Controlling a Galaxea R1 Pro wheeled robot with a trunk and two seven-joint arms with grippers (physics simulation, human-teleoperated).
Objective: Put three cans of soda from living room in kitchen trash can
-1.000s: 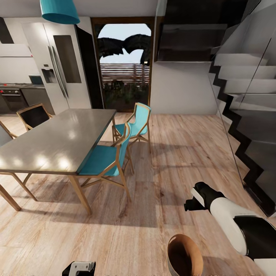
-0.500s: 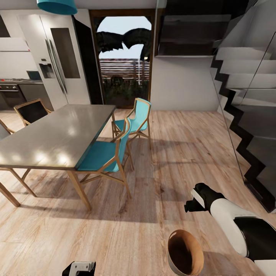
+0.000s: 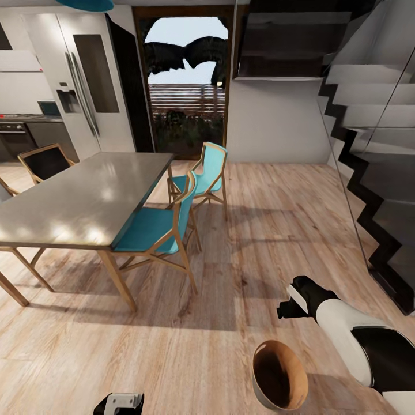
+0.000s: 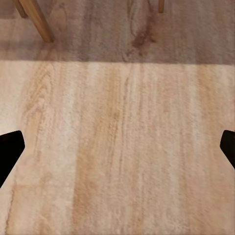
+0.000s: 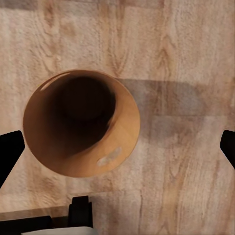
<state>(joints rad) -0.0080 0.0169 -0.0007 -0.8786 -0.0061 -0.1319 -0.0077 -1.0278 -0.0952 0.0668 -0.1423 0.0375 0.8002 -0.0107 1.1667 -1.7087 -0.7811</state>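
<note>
Bin at the robot's feet, both claws spread and carrying nothing

The tash can (image 3: 279, 376) sits just ahead of the base on the wood floor (image 3: 259, 230), mouth up and looking empty, likely parked there to receive cans. The right gripper (image 5: 117, 147) hangs released above it; the left gripper (image 4: 117, 147) hangs released over bare floor. Beyond stand the dining table (image 3: 75, 207) and teal chairs (image 3: 161, 227); farther off are the fridge (image 3: 80, 80) and staircase (image 3: 374, 144).

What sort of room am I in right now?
Likely an open-plan dining area beside a kitchen: a dining table with teal chairs, a fridge behind, stairs on the right.
</note>
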